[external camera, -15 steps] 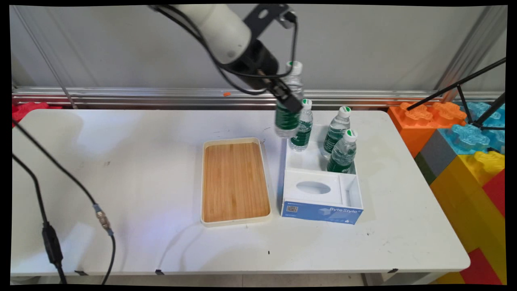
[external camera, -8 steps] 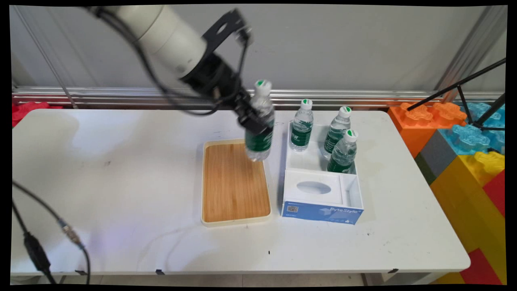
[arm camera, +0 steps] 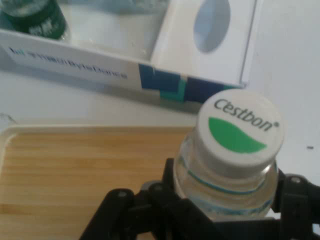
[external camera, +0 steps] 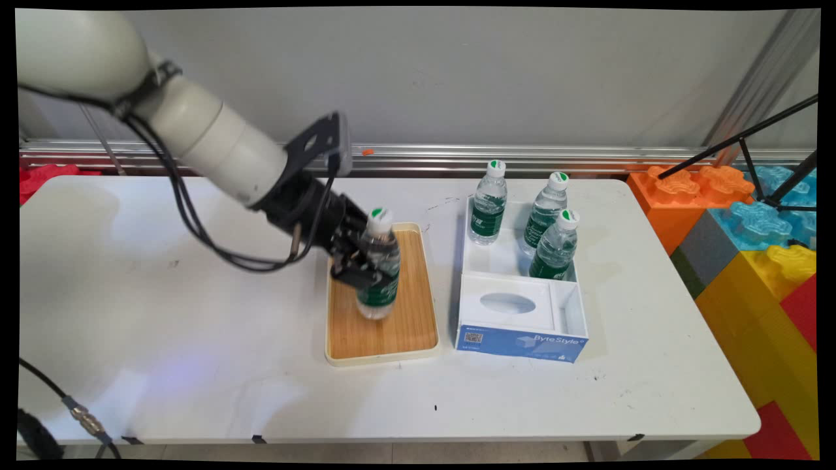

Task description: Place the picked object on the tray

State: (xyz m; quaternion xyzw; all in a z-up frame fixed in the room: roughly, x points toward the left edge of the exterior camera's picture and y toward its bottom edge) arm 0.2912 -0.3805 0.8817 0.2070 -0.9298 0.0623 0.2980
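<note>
Since a second ago, our end effector (external camera: 366, 264) has carried a water bottle (external camera: 379, 274) leftward and down from above the box. We see it clamped on the bottle, upright over the wooden tray (external camera: 382, 339) mid-bench (external camera: 196, 313). Just right, the white box (external camera: 519, 313) holds three more bottles (external camera: 488, 212).

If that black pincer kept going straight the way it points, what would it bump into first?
Probably the wooden tray with the cream rim: the black pincer points down at it, holding a clear water bottle with a green label. Whether the bottle already rests there is unclear.
</note>
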